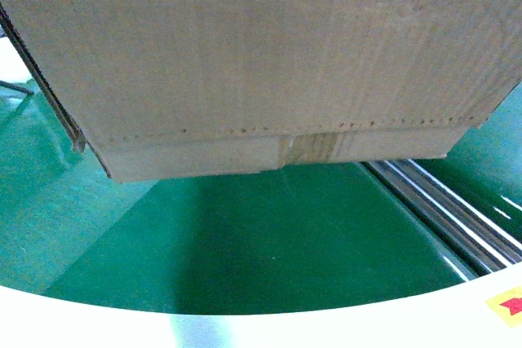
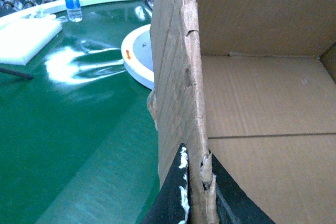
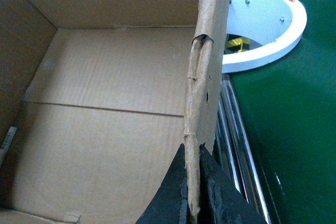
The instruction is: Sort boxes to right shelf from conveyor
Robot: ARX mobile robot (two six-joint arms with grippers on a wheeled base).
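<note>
One of the boxes, a large brown cardboard carton [image 1: 261, 55] with a perforated line and a taped seam, fills the top of the head view over the dark-green floor [image 1: 269, 242]. I cannot tell whether its base touches the floor. In the left wrist view my left gripper [image 2: 197, 198] is shut on the carton's ragged left wall [image 2: 176, 77], one finger inside and one outside. My right gripper [image 3: 193, 192] is shut on the opposite wall [image 3: 207, 77] in the same way. The carton's inside [image 3: 105, 103] is empty. The right shelf is out of view.
Steel rails [image 1: 457, 209] run along the floor on the right, just beside the carton's right wall. A white rim [image 1: 245, 328] with a yellow sticker [image 1: 510, 306] borders the near edge. A white round hub [image 2: 137, 56], a water bottle [image 2: 72, 1] and a white block [image 2: 26, 35] lie beyond the left wall.
</note>
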